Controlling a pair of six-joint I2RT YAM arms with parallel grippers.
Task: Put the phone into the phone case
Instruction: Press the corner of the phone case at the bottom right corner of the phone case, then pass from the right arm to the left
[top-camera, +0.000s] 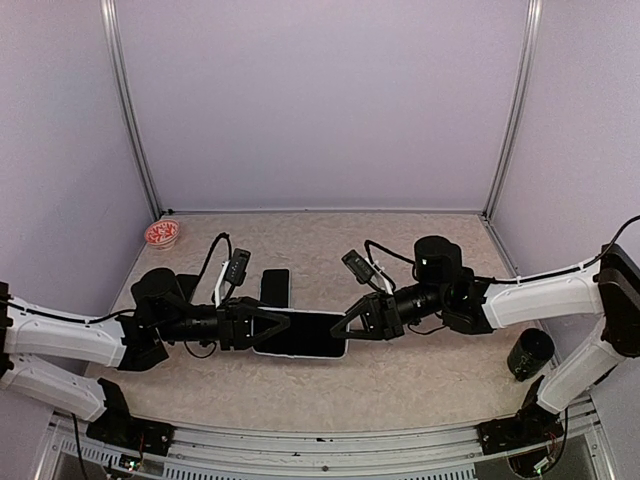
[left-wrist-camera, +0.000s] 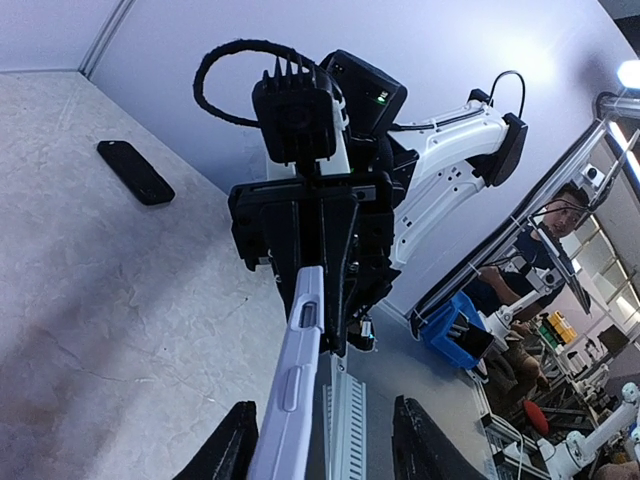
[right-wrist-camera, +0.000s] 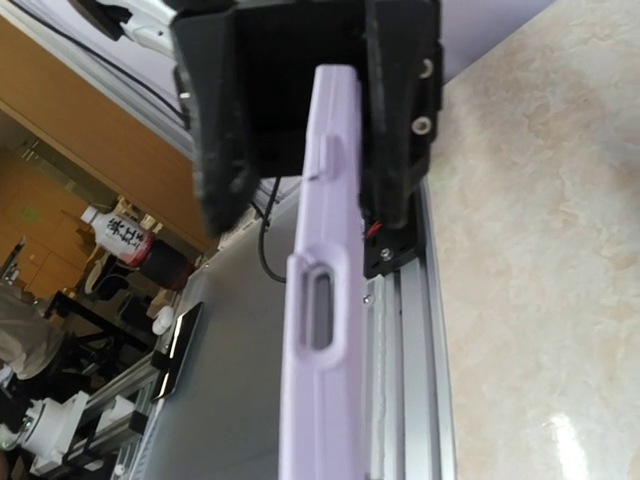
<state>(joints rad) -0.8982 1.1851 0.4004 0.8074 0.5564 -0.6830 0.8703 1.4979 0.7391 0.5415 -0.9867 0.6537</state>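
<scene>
Top view: both arms meet at mid-table. The phone case (top-camera: 300, 337) is spanned between the left gripper (top-camera: 275, 330) and the right gripper (top-camera: 355, 325), one at each short end. From here the case shows a dark broad face with a pale rim. It is held well above the table (top-camera: 420, 380).

The phone (top-camera: 275, 286) is a black slab lying flat on the table just beyond the case, apart from it and from both grippers. It is not in the case.

Left wrist view: the case appears edge-on and lavender, with side cut-outs that the top view does not show. It lies against one of the left fingers (left-wrist-camera: 232, 450), with a clear gap to the other, so the left gripper is spread and not clamping. At the far end, the right gripper's fingers sit tight on both faces of the case, which reads as a firm grasp. The phone also shows here, flat on the table and well off to the side.

Right wrist view: its own fingers are out of frame. The case runs edge-on up to the left gripper, close to one finger only.

Top view only: a small red-and-white dish (top-camera: 161, 234) in the far left corner and a black cylinder (top-camera: 530, 352) by the right arm.
</scene>
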